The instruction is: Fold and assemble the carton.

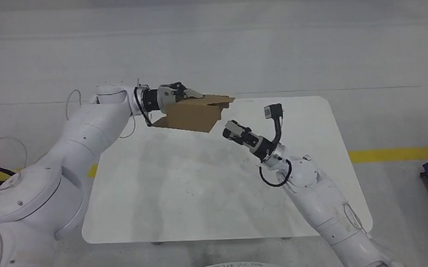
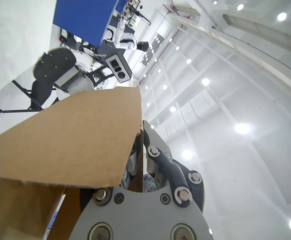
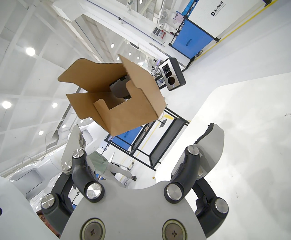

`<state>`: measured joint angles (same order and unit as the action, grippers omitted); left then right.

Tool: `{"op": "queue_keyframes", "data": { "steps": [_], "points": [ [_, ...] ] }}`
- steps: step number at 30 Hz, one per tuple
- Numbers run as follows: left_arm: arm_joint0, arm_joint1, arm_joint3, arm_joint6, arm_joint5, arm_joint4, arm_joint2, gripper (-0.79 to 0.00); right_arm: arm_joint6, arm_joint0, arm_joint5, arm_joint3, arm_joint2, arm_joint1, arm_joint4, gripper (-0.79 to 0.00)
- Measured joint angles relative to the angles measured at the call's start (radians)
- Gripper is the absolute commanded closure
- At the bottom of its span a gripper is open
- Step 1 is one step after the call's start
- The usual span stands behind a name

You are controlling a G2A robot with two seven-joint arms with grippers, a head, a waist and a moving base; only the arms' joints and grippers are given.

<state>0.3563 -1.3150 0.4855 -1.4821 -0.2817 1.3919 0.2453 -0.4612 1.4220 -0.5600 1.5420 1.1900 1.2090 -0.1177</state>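
Carton assembly, mid-fold. The left pincer [image 1: 187, 94] is clamped on one wall of the carton [image 1: 193, 114] and holds it in the air above the far left part of the counter [image 1: 202, 191]. This probably keeps the flaps free of the surface and turns the unfinished end toward the other arm. The right pincer [image 1: 229, 127] sits just beside that end with its jaws spread wide and nothing between them, apparently placed to press or tuck a flap. The carton is plain brown corrugated board, raised into a tube but not yet closed. Several flaps splay outward, one has a stepped notch cut into its edge, and the end facing the right arm is open. The assembly appears partly done.
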Motion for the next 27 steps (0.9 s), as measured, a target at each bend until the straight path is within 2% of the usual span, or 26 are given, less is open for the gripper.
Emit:
{"op": "queue_keyframes", "data": {
  "steps": [9, 18, 27],
  "points": [
    [0.000, -0.020, -0.016, 0.033, 0.014, -0.085, 0.031, 0.000, 0.024, -0.020, 0.043, -0.008, -0.022, 0.006, 0.023, -0.785],
    [0.009, -0.027, -0.026, -0.036, 0.006, -0.114, 0.077, 0.000, 0.043, -0.065, 0.104, -0.039, -0.052, 0.016, 0.030, -0.785],
    [0.019, -0.037, -0.024, -0.051, 0.001, -0.157, 0.112, 0.000, 0.051, -0.092, 0.126, -0.061, -0.075, 0.024, 0.040, -0.785]
  ]
}}
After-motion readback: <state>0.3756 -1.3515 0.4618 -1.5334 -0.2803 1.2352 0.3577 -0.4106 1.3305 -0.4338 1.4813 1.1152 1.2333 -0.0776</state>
